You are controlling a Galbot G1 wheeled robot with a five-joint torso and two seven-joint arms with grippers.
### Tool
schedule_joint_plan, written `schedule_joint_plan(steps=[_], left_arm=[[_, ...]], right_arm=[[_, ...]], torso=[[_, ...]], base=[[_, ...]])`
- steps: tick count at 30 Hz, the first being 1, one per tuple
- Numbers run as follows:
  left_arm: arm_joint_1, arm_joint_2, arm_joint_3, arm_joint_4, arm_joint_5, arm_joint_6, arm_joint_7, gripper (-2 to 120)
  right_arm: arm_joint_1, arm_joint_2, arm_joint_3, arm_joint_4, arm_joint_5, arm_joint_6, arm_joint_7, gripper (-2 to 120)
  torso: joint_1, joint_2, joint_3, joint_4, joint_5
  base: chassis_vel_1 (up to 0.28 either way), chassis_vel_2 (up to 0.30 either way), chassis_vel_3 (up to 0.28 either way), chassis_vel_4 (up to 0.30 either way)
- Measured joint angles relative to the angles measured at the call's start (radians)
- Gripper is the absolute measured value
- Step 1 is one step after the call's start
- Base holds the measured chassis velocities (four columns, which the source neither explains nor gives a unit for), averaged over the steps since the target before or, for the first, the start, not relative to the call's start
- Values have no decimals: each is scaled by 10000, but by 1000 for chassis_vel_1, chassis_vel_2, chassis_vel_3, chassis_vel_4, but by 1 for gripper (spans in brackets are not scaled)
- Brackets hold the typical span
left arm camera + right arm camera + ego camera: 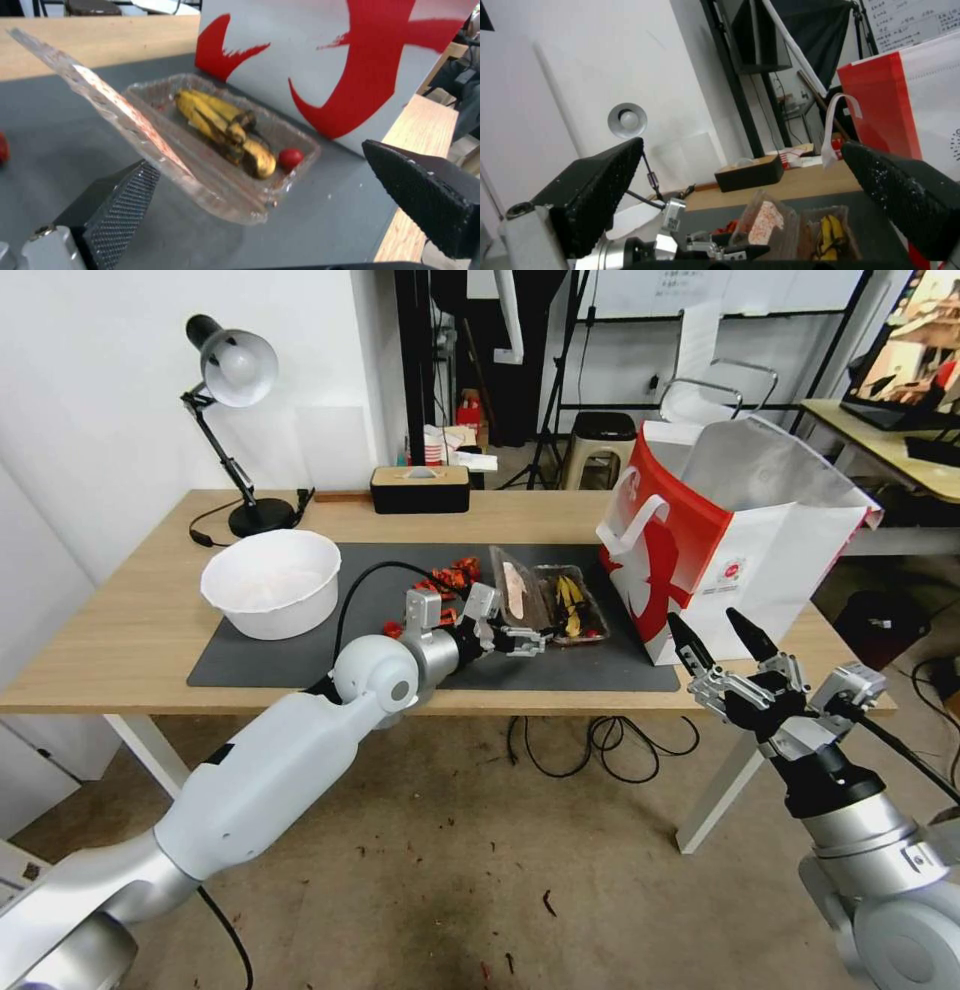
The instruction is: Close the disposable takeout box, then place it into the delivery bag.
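The disposable takeout box lies on the dark mat, holding yellow and dark food and a small red ball. Its clear lid stands tilted up, half open. My left gripper is open at the box's near end. In the left wrist view one finger sits just behind the raised lid, and the other finger is well clear on the bag side. The delivery bag stands open right beside the box. My right gripper hangs open in front of the table edge, below the bag.
A big white bowl sits on the mat's left end, with red scraps between it and the box. At the back of the table stand a desk lamp and a black tissue box. Cables lie on the floor.
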Motion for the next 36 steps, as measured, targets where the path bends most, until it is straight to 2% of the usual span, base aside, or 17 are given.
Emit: schedule_joint_plan(steps=[12, 22, 24, 25, 26, 28, 32, 36], left_arm=[[-510, -656, 478, -211, -122, 115, -220, 100], [-825, -979, 754, -67, -149, 120, -291, 100], [-848, -1008, 729, -8, 149, 0, -307, 100], [-951, -936, 751, 85, 1016, -339, -230, 100], [-951, -936, 751, 85, 1016, -339, -230, 100], [-1262, -716, 1029, 304, 2830, -1105, -207, 100], [-1536, -557, 1223, 346, 3318, -1349, -257, 100], [-1885, -369, 1609, 515, 3936, -1660, -269, 93]], right_arm=[[-43, -190, 424, -127, 123, 7, 0, 100], [69, -164, 384, -265, 124, 14, 51, 100], [88, -192, 349, -290, 117, -1, 135, 100], [152, -272, 285, -322, 114, -63, 234, 100], [152, -272, 285, -322, 114, -63, 234, 100], [366, -429, 84, -381, 149, -235, 477, 100], [585, -488, -123, -383, 465, -572, 891, 100], [708, -472, -465, -452, 906, -1087, 1287, 100]], torso=[[0, 0, 0, -2, 1], [0, -1, 0, -2, 1], [0, 0, 0, -4, 0], [0, 0, 0, -4, -1], [0, 0, 0, -4, -1], [1, -1, 1, 2, 0], [3, -2, 1, 0, 0], [3, -2, 1, 0, 0]], base=[[0, 0, 0, 0], [0, 0, 0, 0], [0, 0, 0, 0], [0, 0, 0, 0], [0, 0, 0, 0], [0, 0, 0, 0], [0, 0, 0, 0], [0, 0, 0, 0]])
